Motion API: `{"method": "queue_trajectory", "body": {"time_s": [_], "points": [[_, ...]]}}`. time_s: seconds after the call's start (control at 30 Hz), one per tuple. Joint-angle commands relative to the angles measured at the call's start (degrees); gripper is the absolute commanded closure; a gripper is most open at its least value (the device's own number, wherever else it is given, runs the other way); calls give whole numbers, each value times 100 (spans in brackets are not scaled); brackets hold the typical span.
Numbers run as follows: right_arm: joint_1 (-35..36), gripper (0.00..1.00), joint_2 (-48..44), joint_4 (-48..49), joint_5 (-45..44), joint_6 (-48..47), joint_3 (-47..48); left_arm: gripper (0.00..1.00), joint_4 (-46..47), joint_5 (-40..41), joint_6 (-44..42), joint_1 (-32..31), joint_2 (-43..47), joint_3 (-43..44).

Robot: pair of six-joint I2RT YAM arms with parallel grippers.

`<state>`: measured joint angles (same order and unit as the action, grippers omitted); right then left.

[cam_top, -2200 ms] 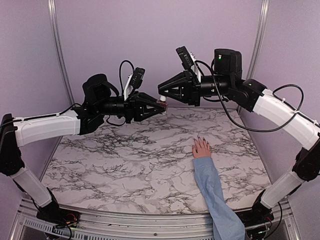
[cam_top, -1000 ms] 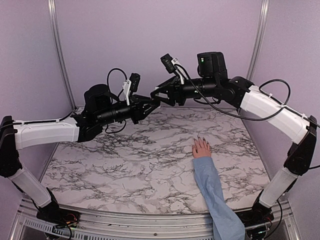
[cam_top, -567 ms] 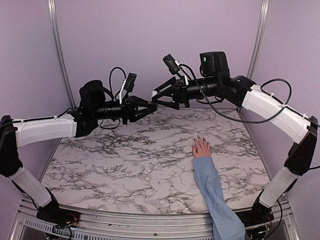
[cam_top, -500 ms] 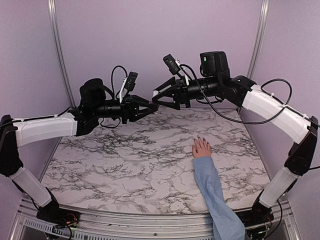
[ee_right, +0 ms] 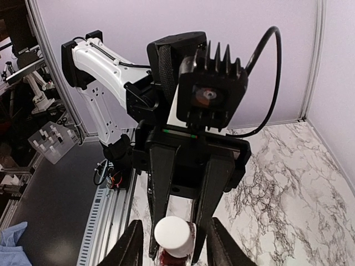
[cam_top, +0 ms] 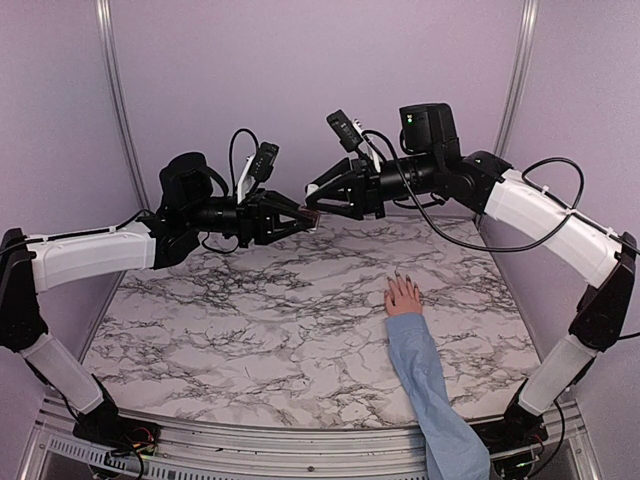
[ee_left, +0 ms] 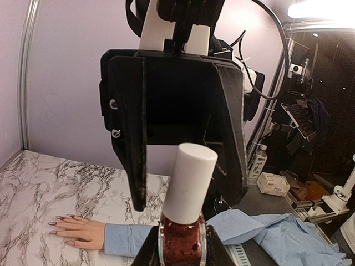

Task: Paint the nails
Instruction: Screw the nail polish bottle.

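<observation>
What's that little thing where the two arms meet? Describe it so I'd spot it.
Look above the far side of the marble table, where the left gripper meets the right gripper tip to tip. The left one clamps a small bottle of dark red polish, its white cap between the right one's fingers. Nothing else there is red and white.

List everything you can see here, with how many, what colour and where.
table: one, black-veined white marble, beneath the arms
nail polish bottle: one, dark red, mid-air at the far middle
cap: one, white, on the bottle
hand: one, pinkish, flat on the table, right of centre
nails: several, dark, on that hand
sleeve: one, light blue, from wrist to near edge
left gripper: one, black, shut on the bottle
right gripper: one, black, open astride the cap
</observation>
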<state>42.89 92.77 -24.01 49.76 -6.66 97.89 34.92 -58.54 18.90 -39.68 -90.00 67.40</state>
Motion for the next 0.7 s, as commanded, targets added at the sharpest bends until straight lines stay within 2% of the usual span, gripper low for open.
{"method": "queue_trajectory", "body": {"time_s": [0.0, 0.37, 0.53, 0.67], "points": [[35, 67, -179, 80, 135, 56, 54, 100, 244, -147, -10, -5, -26, 169], [40, 95, -161, 144, 355, 177, -138, 100, 244, 79, -195, -5, 65, 211], [35, 100, -156, 212, 395, 266, -267, 100, 244, 281, -319, -5, 122, 268], [39, 100, -127, 274, 231, 394, -300, 100, 252, 902, -290, -20, 188, 258]]}}
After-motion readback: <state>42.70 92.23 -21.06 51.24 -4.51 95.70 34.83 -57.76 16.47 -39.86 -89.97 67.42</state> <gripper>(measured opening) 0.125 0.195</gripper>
